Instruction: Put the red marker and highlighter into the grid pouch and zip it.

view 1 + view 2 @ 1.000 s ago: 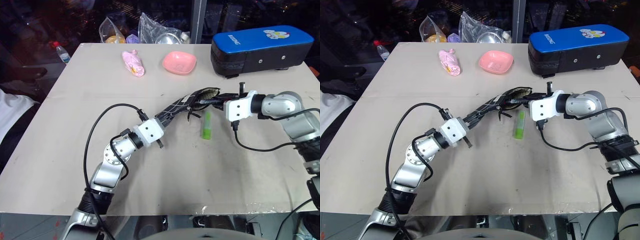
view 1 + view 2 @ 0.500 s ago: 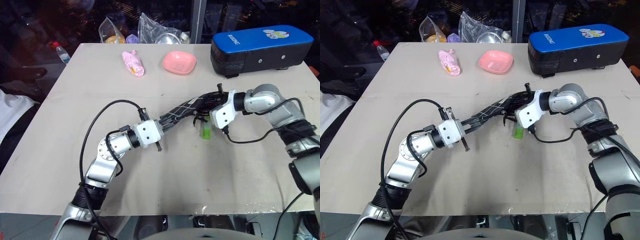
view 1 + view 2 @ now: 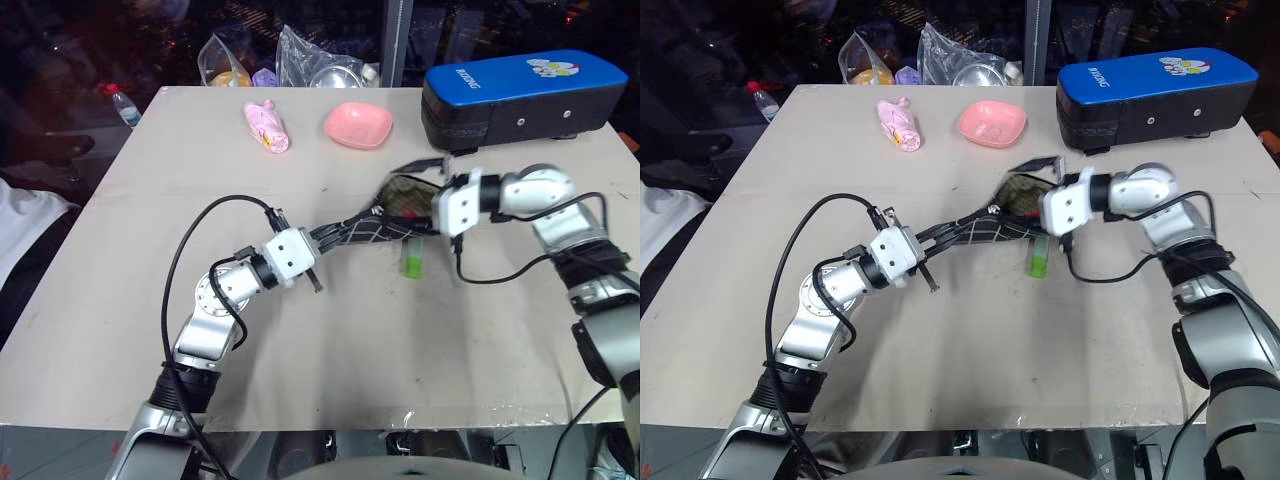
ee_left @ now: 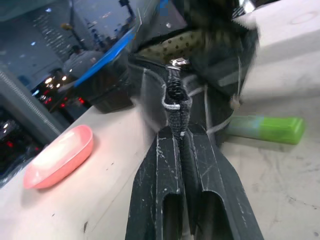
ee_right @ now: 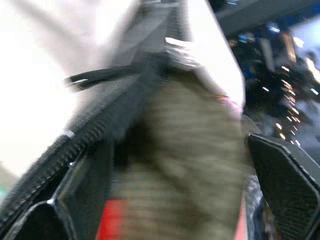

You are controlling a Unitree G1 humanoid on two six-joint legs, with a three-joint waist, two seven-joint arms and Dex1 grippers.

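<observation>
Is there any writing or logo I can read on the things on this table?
White lettering on the blue case, near its left end: seen at a slant, too small to read for sure.
Cartoon picture on the case top, near its right end: a drawing, no words legible.
Bottle label at the table's far left corner: too small to read.
Nothing legible on the grid pouch, highlighter or pink bowl.

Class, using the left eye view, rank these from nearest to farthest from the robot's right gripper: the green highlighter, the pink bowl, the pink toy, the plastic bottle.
Measured from the right gripper, at the grid pouch's open mouth:
1. The highlighter, just below it on the table.
2. The pink bowl, toward the far edge.
3. The pink toy, left of the bowl.
4. The plastic bottle, beyond the far left corner.
</observation>
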